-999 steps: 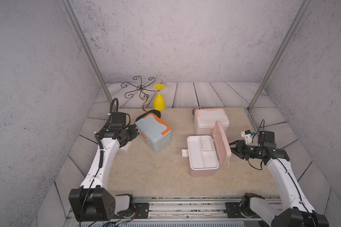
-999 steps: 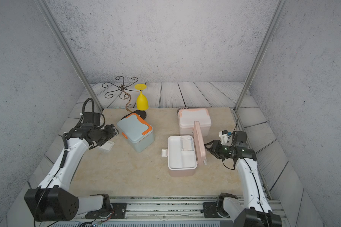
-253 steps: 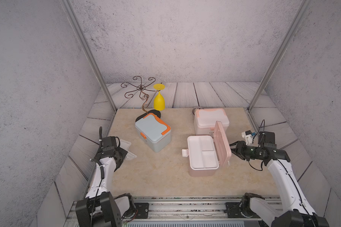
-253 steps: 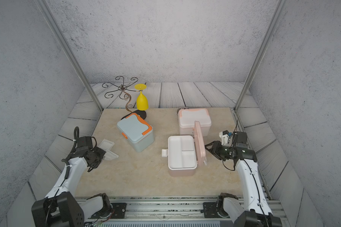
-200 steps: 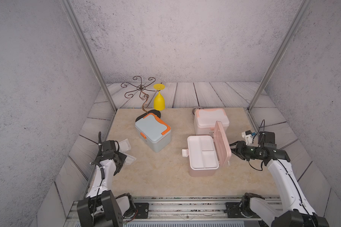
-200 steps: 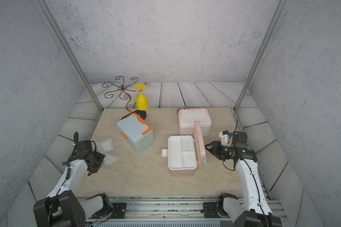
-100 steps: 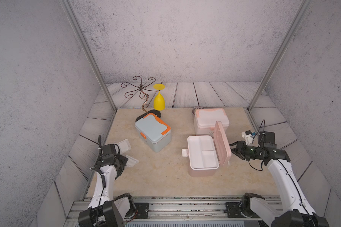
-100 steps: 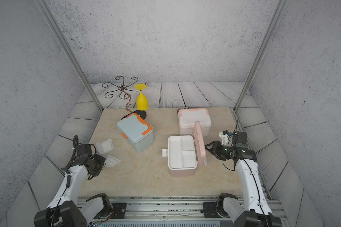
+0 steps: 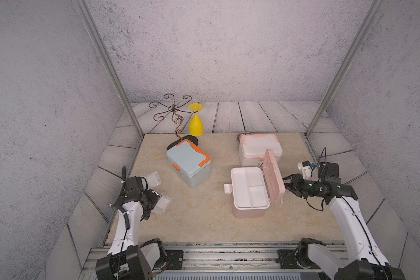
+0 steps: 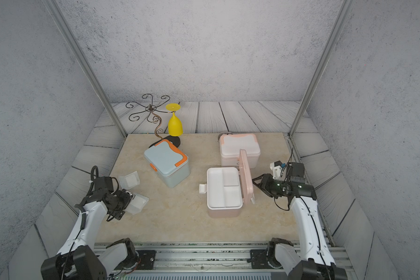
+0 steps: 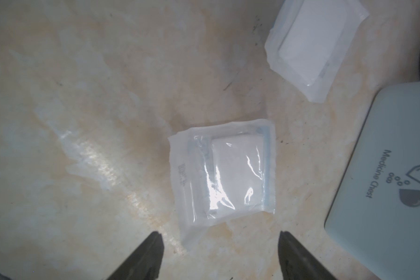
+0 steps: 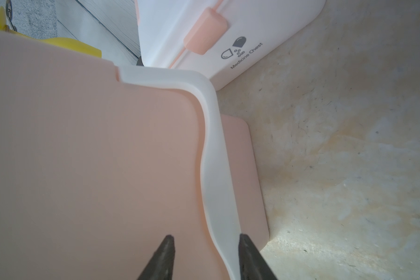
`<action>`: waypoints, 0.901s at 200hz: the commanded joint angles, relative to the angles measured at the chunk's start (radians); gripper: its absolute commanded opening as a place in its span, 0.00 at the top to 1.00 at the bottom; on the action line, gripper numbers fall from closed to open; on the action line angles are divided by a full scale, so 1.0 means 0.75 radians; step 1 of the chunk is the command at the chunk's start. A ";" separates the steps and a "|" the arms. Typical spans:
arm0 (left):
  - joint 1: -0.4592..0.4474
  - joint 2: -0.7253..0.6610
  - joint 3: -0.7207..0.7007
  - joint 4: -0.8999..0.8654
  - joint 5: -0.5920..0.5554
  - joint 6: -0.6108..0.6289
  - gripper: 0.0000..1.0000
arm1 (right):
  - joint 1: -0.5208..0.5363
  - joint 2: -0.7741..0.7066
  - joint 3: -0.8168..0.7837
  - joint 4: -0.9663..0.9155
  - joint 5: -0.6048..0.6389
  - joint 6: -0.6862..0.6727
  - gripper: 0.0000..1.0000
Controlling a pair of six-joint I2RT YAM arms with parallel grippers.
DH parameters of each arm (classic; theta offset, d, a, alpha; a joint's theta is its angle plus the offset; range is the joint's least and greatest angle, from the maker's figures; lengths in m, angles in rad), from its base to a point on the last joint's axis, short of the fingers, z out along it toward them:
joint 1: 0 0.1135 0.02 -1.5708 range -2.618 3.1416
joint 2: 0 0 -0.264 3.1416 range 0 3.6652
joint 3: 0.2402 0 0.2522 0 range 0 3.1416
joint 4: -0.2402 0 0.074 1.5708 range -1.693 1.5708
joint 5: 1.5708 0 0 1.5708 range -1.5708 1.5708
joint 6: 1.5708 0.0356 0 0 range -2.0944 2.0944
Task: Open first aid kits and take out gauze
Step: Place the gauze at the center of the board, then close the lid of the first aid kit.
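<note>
**Item 1: near gauze packet** (image 11: 228, 174), small flat white pad sealed in clear crinkly film
- Location: flat on the beige marble-look tabletop (image 9: 204, 218), close to its left edge, out of any kit.
- Lie: clear face up and almost square. The slightly longer axis runs along the reach of the fingers, skewed to the table edges in both top views. One corner lies nearest the fingertips.

**Item 2: far gauze packet** (image 11: 310, 46), same kind
- Location: apart from the first, beside the grey-blue rounded plastic kit with orange trim (image 9: 188, 160), whose lid is down.

**Item 3: pink plastic kit with white trim** (image 9: 249, 191)
- State: open, and its white tray looks empty.
- Lie: long axis runs front to rear, with the lid (image 9: 274, 177) standing near upright on the right side.

**Item 4: white plastic kit with peach trim** (image 9: 260, 145)
- State: shut, behind the pink one.

**Grippers**
- Left gripper (image 11: 218, 236): fingers spread wide over the near packet, holding nothing.
- Right gripper (image 12: 205, 238): fingers partly apart at the lid's outer face. I cannot tell whether they touch it.

**Hazards (judged)**
- A low sweep of the left fingers could skid the slick film off the table edge.
- Turning the grey-blue kit could shove the far packet.
- The pink lid may drop shut if the right arm nudges it
</note>
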 commanded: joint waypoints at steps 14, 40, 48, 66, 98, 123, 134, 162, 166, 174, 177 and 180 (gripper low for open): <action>-0.145 -0.134 0.164 -0.134 -0.018 0.071 0.18 | 0.005 -0.016 0.050 -0.007 0.002 0.025 0.55; -0.392 -0.154 0.271 -0.135 -0.006 0.035 0.17 | 0.006 -0.032 0.068 0.017 -0.007 0.070 0.56; -0.459 -0.144 0.296 -0.114 0.010 0.019 0.18 | 0.008 -0.035 0.080 0.016 -0.012 0.076 0.58; -0.592 -0.097 0.350 -0.063 0.042 -0.010 0.19 | 0.013 -0.029 0.108 0.011 -0.017 0.082 0.61; -0.717 0.006 0.389 0.099 0.182 -0.029 0.21 | 0.035 -0.019 0.132 0.029 -0.048 0.099 0.69; -0.809 0.064 0.369 0.242 0.245 -0.056 0.21 | 0.085 0.003 0.161 0.052 -0.053 0.123 0.74; -0.844 0.086 0.356 0.284 0.264 -0.068 0.21 | 0.115 0.019 0.180 0.056 -0.042 0.126 0.76; -0.899 0.130 0.332 0.376 0.329 -0.072 0.21 | 0.214 0.054 0.222 0.063 0.016 0.138 0.81; -0.903 0.133 0.328 0.381 0.333 -0.073 0.21 | 0.226 0.059 0.227 0.064 0.025 0.140 0.82; -0.909 0.135 0.319 0.398 0.345 -0.072 0.20 | 0.261 0.069 0.236 0.071 0.041 0.145 0.84; -0.911 0.135 0.313 0.407 0.349 -0.073 0.20 | 0.275 0.072 0.240 0.073 0.047 0.147 0.84; -0.911 0.135 0.309 0.415 0.354 -0.074 0.20 | 0.288 0.077 0.243 0.074 0.053 0.147 0.84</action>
